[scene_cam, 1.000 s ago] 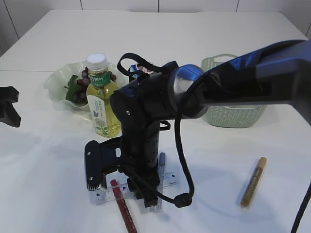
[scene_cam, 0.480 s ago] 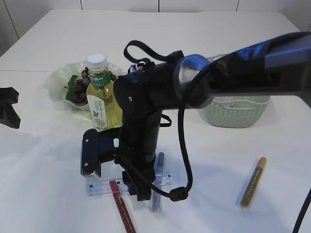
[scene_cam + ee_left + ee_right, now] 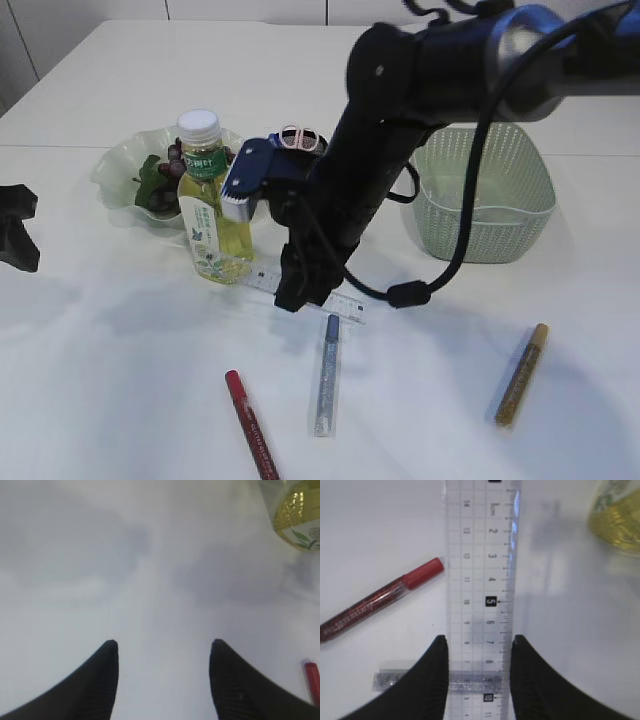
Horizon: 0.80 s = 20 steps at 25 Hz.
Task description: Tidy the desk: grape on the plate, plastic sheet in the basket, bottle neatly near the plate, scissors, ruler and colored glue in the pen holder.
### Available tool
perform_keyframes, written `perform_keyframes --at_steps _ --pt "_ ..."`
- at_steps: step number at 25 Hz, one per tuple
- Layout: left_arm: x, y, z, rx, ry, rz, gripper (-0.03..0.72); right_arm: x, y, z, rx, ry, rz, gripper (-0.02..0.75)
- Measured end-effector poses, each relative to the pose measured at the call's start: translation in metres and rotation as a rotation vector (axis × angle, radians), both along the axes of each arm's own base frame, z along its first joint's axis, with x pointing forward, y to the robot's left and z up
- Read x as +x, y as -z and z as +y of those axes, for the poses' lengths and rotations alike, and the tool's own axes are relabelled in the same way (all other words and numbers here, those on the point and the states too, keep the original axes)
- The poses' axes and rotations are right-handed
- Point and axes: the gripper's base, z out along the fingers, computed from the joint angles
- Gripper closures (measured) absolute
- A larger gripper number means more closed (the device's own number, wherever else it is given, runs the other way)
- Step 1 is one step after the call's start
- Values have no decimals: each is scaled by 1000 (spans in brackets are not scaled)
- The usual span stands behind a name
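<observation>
Clear plastic, thin and flat, the ruler [image 3: 480, 580] looked light and fairly stiff, though likely springy along its length and slick at the edges. A grip across its narrow width, as here, seemed the sound place to hold it, since the broad faces offer little purchase. It carried black numbers and fine marks, and what lay beneath showed through it.

The right claw [image 3: 477, 672] stood partly closed with one finger against each long edge of the ruler, so it appeared to have it pinched. In the exterior view the ruler [image 3: 345, 305] hung slanted under the arm, above the middle of the surface [image 3: 120, 380], just beside the bottle [image 3: 213, 205]; whether its low end touched down could not be told.

Below it lay a silver glitter glue pen [image 3: 326, 375], and nearer the front edge a red one [image 3: 252, 422]. A gold one [image 3: 523, 374] lay well apart toward the right edge. The plate [image 3: 120, 170] with grapes [image 3: 170, 165] stood behind the bottle, the basket [image 3: 480, 190] to the right.

The left claw [image 3: 162, 652] hovered open and empty over bare surface near the left edge.
</observation>
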Motion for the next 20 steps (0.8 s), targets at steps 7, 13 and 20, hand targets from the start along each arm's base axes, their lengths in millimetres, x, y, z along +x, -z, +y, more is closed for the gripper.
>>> perform_keyframes --at_steps 7,13,20 --pt "-2 1 0 10 32 17 264 36 -20 -44 335 184 63 447" --pt "-4 1 0 31 96 30 265 57 -37 -66 577 213 -20 447" --pt "-4 1 -1 30 111 33 265 78 -64 -75 880 265 -223 447"
